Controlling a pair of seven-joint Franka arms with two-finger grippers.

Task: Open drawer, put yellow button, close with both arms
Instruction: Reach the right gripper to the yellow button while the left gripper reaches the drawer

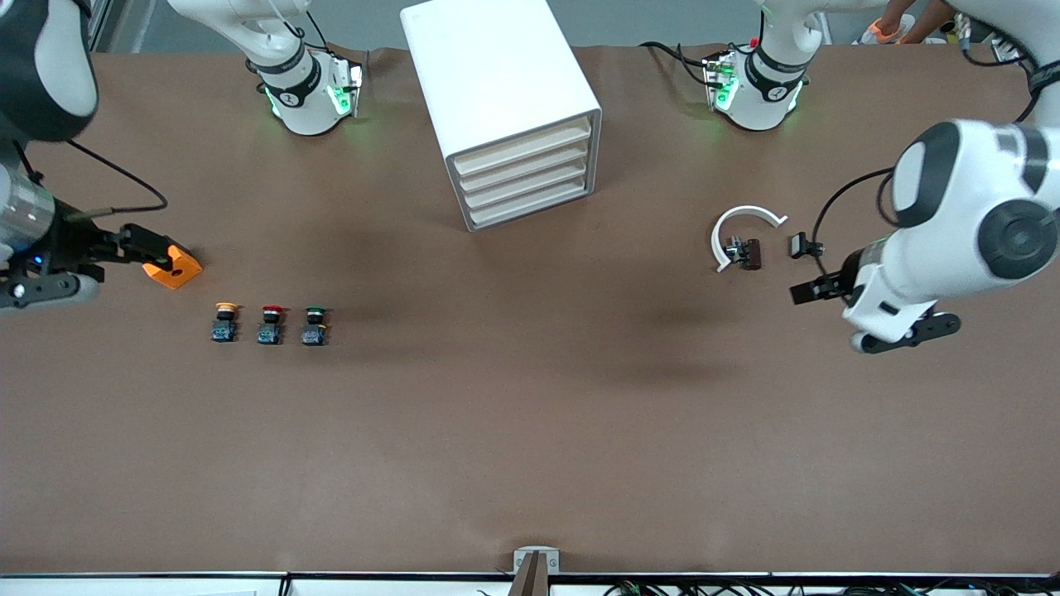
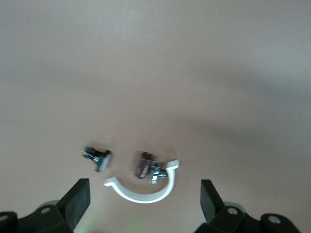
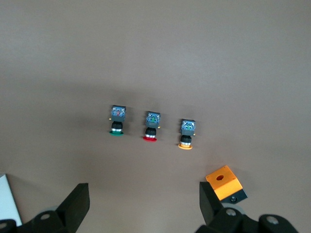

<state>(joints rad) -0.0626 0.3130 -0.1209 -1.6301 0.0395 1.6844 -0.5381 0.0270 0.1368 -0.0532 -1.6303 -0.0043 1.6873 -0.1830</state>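
On the flat brown counter (image 1: 530,430), a smooth white drawer box (image 1: 505,108) is standing shut, and the yellow button (image 1: 224,321) is sitting in a row beside a red button (image 1: 270,324) and a green button (image 1: 314,325), toward the right arm's end. Over an orange block (image 1: 172,266), the right hand (image 3: 143,204) is hanging released. Near a curved white ring (image 1: 741,232), the left hand (image 2: 145,201) is hanging released too. Both arms are getting cut off at the edges.

Light: even, bright, from overhead.
Shadows: soft dark patches on the worktop (image 1: 530,463) below the white drawer cabinet (image 1: 505,108), toward 6 o'clock.
Glare: green glow at arm bases.
Blur: left wrist view soft; white clamp ring (image 2: 143,193) smeared.
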